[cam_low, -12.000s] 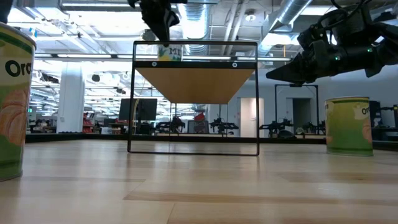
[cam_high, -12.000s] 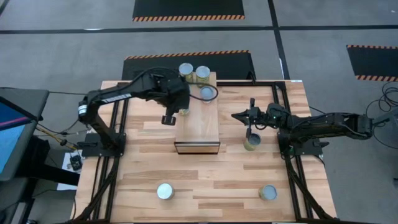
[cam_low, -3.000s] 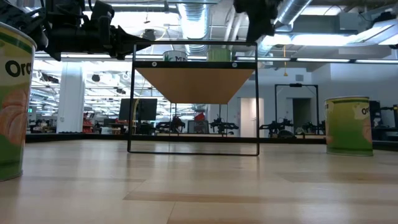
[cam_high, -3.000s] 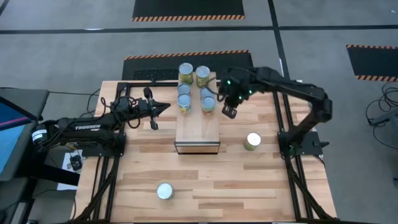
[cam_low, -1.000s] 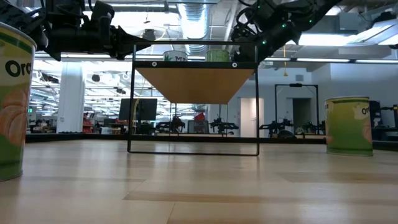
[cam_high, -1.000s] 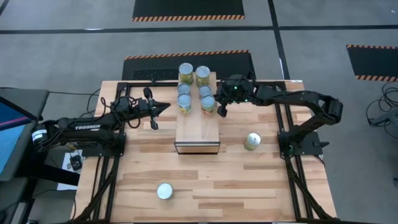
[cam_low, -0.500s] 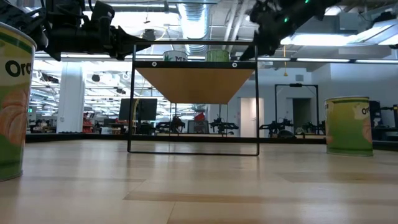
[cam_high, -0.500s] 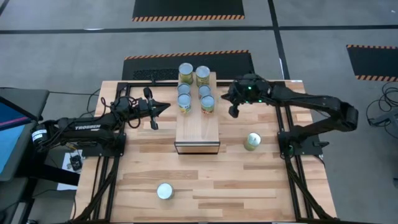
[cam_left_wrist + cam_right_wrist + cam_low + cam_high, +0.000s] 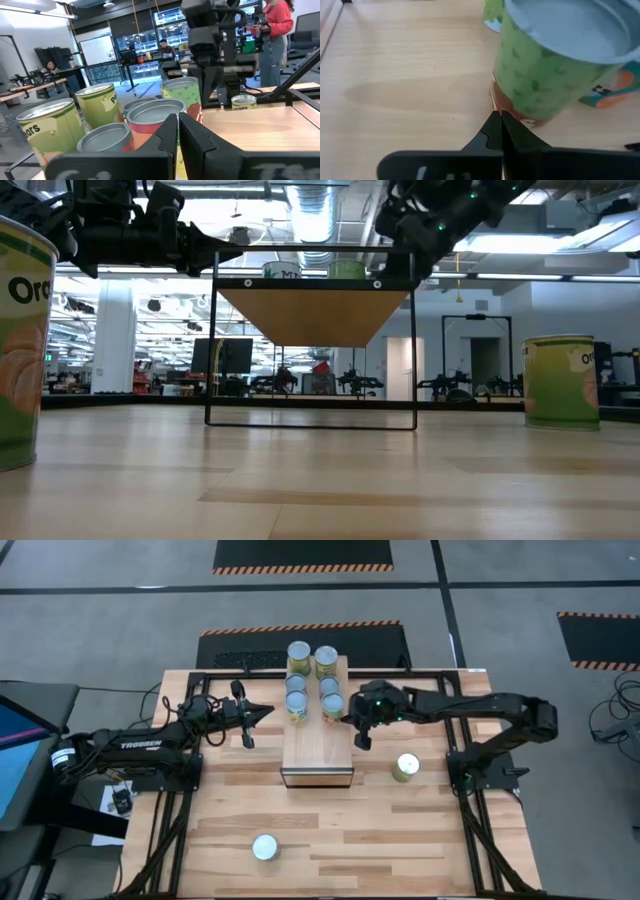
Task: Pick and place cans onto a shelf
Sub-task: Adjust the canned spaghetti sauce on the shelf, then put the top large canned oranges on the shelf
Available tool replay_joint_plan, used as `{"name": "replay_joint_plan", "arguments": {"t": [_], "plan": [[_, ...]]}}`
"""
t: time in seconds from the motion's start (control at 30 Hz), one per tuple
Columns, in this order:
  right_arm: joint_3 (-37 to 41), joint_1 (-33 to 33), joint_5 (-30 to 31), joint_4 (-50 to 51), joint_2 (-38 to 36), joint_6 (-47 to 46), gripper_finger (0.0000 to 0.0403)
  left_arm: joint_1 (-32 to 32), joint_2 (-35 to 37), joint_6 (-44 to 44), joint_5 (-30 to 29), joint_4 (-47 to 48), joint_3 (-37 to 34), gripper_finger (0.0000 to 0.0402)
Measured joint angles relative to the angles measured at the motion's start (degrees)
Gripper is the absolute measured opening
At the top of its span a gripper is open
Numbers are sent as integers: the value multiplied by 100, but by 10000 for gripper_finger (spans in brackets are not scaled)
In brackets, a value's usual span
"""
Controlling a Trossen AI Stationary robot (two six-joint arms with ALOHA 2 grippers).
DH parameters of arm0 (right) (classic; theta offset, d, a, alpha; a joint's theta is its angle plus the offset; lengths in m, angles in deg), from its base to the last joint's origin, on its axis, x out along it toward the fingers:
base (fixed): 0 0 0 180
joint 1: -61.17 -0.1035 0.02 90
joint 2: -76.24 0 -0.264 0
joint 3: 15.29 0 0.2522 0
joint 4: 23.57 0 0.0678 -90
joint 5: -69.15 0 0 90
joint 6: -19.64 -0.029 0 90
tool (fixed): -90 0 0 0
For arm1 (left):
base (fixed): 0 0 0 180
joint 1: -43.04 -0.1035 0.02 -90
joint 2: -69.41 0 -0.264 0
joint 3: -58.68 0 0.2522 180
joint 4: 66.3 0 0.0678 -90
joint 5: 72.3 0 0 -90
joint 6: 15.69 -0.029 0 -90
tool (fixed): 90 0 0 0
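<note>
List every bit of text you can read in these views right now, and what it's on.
"TROSSEN": left arm, high view.
"Orc", cut off: near can, low view.
"Or", cut off: can on the right, low view.
"ears", partly hidden: can, left wrist view.
Small far can: label too small to read.

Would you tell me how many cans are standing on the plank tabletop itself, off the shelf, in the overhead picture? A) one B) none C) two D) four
C: in the high view, one can stands on the tabletop to the right of the shelf, and another can stands near the front edge; the other six sit on the shelf.
</note>
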Motion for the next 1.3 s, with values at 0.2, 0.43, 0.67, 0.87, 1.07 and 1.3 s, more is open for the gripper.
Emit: {"name": "replay_joint_plan", "arguments": {"t": [0.2, 0.43, 0.67, 0.87, 1.07, 1.3], "plan": [[0, -7, 30, -176, 100, -44, 3, 1, 0, 4, 0, -2, 0, 6], [-155, -212, 33, 1151, -624, -520, 6, 0, 0, 11, 0, 0, 0, 6], [-234, -1251, 383, 3564, -1625, -2523, 9, 2, 0, 4, 0, 20, 0, 6], [-234, -2433, 835, 5031, -1775, -4683, 20, 2, 0, 2, -2, 20, 0, 6], [-236, -3208, 1255, 5295, -1213, -5605, 84, 2, 0, 20, -2, 18, 0, 6], [-234, -3301, 1240, 5403, -270, -5722, 137, 0, -2, 26, -2, 14, 0, 6]]}}
